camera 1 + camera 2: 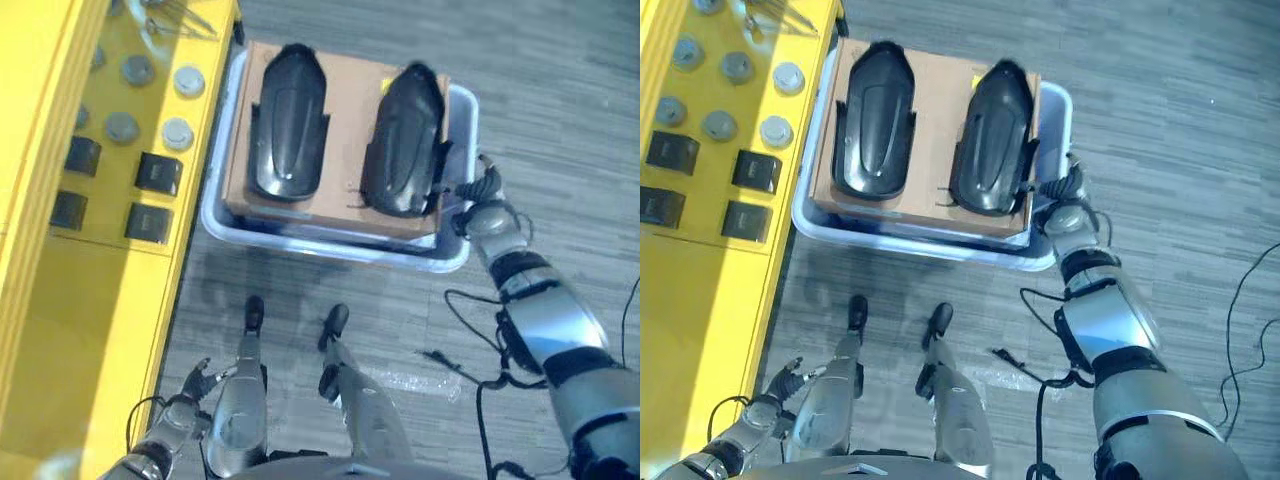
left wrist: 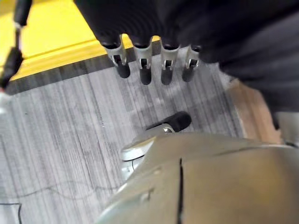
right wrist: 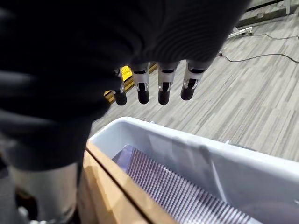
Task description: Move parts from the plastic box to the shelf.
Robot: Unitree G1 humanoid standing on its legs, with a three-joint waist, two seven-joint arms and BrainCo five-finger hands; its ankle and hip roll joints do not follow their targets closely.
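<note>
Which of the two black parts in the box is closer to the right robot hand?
The black part on the robot's right, on the cardboard; the right robot hand hovers beside its near corner. The other black part lies toward the yellow shelf.

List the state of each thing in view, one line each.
Left black part: lying on the cardboard box, untouched.
Right black part: lying on the cardboard, ungrasped.
Cardboard box: resting inside the plastic box.
Plastic box: on the floor beside the yellow shelf.
Right hand: open, over the box rim.
Left hand: open, idle.

Two glossy black parts [image 1: 288, 122] lie on brown cardboard [image 1: 350, 100] in a pale translucent plastic box [image 1: 330, 248]; yellow shelf [image 1: 40, 300]; grey streaked floor [image 1: 560, 90].
</note>
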